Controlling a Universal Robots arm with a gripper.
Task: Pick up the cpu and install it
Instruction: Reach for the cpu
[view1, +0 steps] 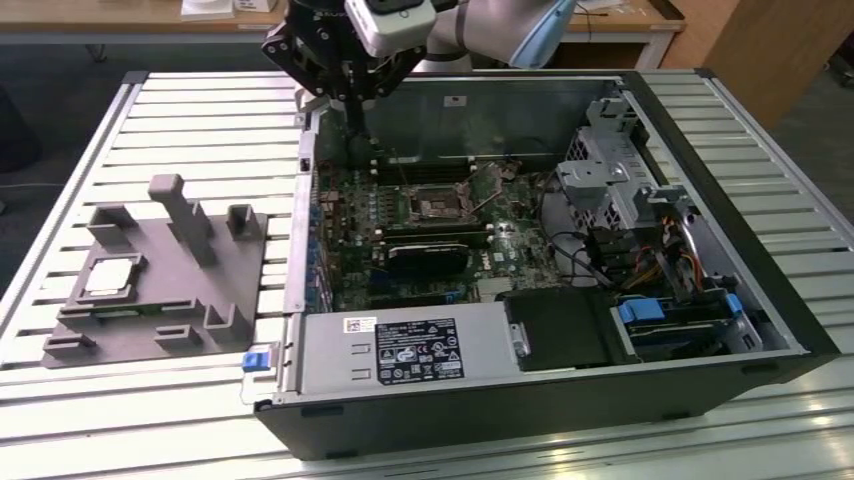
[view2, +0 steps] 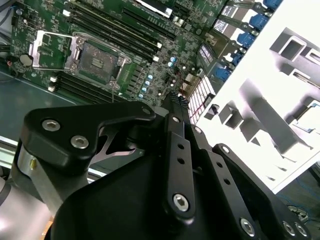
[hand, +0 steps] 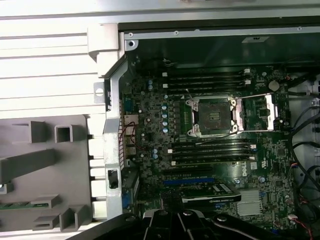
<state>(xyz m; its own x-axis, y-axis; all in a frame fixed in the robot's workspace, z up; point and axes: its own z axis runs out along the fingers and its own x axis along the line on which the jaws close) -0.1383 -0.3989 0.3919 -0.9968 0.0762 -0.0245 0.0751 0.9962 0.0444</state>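
The cpu (view1: 112, 276), a flat silver square, lies in a recess of the grey tray (view1: 160, 300) to the exterior view's left of the computer case. My gripper (view1: 358, 130) hangs over the case's far left corner, well away from the cpu. Its fingers are shut together with nothing between them, and they meet at a narrow tip (view2: 175, 96) in the second wrist view. The dark socket (view1: 438, 207) sits open on the motherboard with its metal frame swung aside, and both wrist views show the socket (view2: 95, 56) (hand: 212, 116).
The open black case (view1: 534, 400) lies on a slatted metal table (view1: 187, 110). Upright blocks (view1: 180, 215) rise from the tray. Memory sticks (hand: 207, 82), a graphics card (view1: 434, 255), a power supply (view1: 400, 350) and drive cages (view1: 621, 190) crowd the case.
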